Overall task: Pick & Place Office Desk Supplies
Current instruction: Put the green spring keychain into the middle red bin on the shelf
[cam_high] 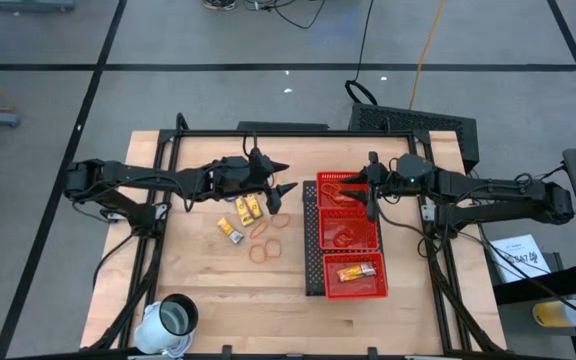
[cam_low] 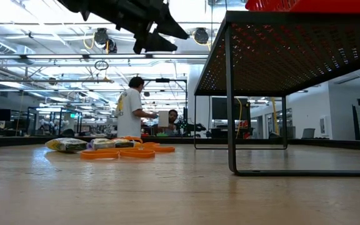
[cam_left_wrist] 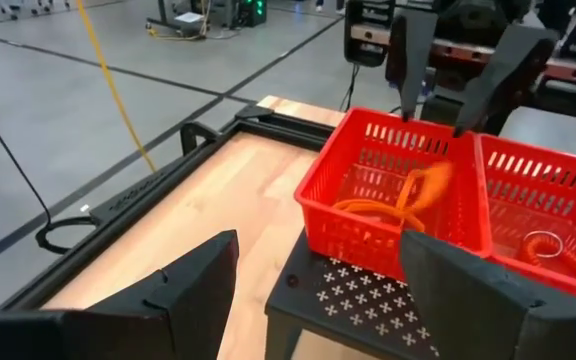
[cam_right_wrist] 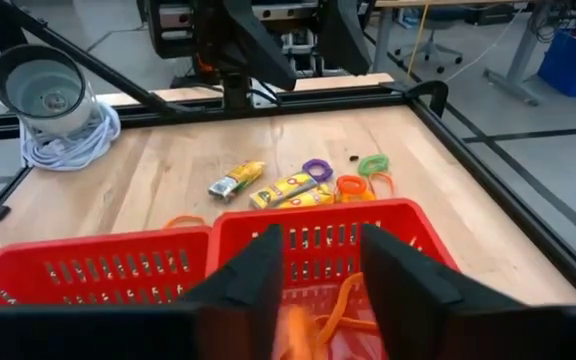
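Rubber bands lie in loose orange loops on the bare wood of the desk, just beside a few small yellow packets and a little left of my red mesh tray. From the right wrist view I also make out a purple loop and a green one lying near the packets, with an orange ring between them.

My right hand hangs over the end compartment of the tray farthest from the white cup. Its fingers stand a little apart, and an orange rubber band sits just under their tips, blurred, above other bands already lying on that compartment's floor. I cannot tell whether the fingers touch it at all. The middle compartment holds more rubber-band loops, and the compartment nearest the cup holds a yellow-orange packet.

My left hand is raised above the desk, beside the packets and short of the tray's left wall. Its fingers are spread wide with nothing between them. In the low view it shows up high over the heap of bands and packets, clear of them.

The tray rests on a black perforated stand whose legs reach down to the desk. The cup sits at the desk's near left corner with a white cord coiled around its base. Across the room behind the desk, a person stands at a bench.
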